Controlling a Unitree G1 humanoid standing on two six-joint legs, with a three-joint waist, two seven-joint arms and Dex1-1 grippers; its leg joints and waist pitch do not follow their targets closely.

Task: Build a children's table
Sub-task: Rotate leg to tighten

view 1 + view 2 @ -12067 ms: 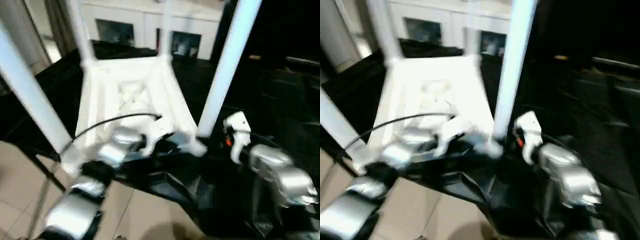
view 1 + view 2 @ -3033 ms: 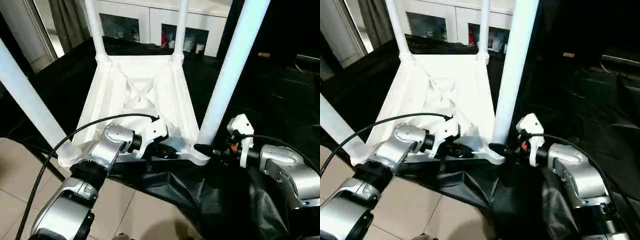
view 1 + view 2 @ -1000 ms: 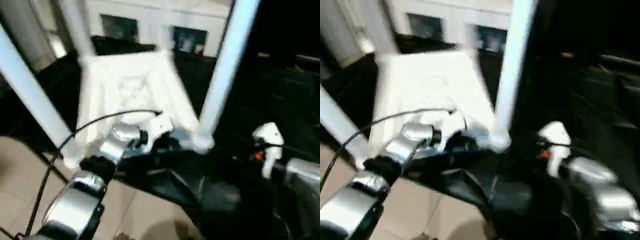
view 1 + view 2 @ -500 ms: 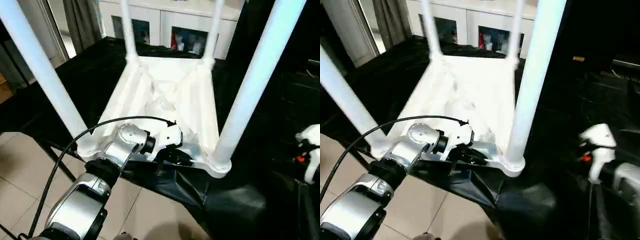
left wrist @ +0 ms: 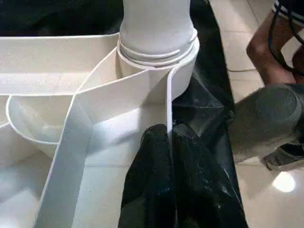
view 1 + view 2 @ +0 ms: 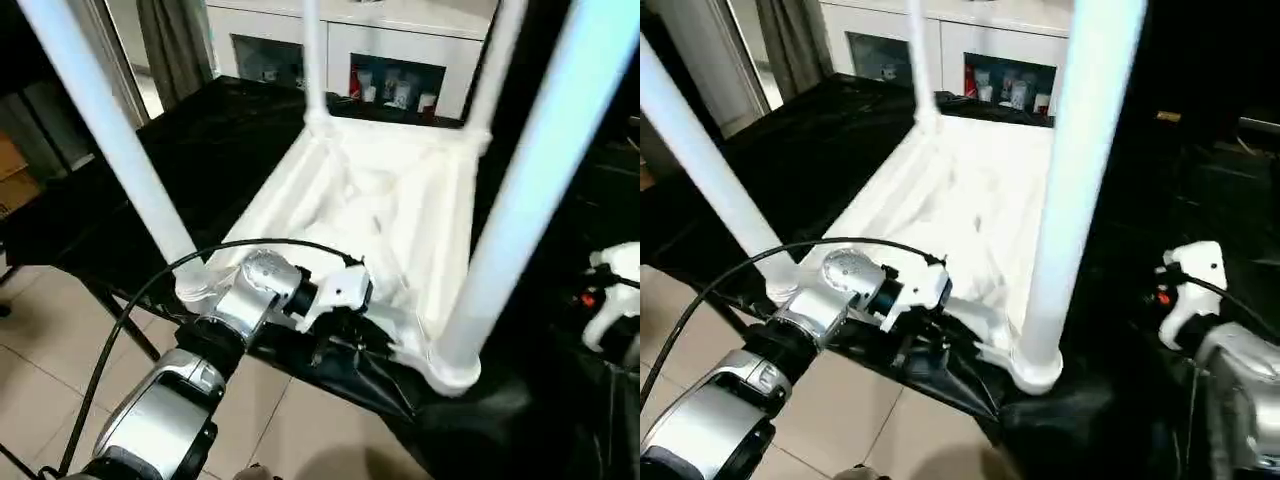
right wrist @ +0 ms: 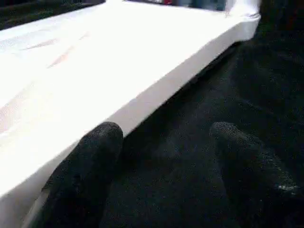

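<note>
Here, left gripper clamped on tabletop rim, right gripper agape, empty.

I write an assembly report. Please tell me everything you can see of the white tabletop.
The tabletop is white plastic, lying upside down on a black cloth, ribbed underside facing up. Four white legs rise from its round corner sockets. The left gripper is shut on its thin near rim. The right gripper is open, beside its edge.
</note>
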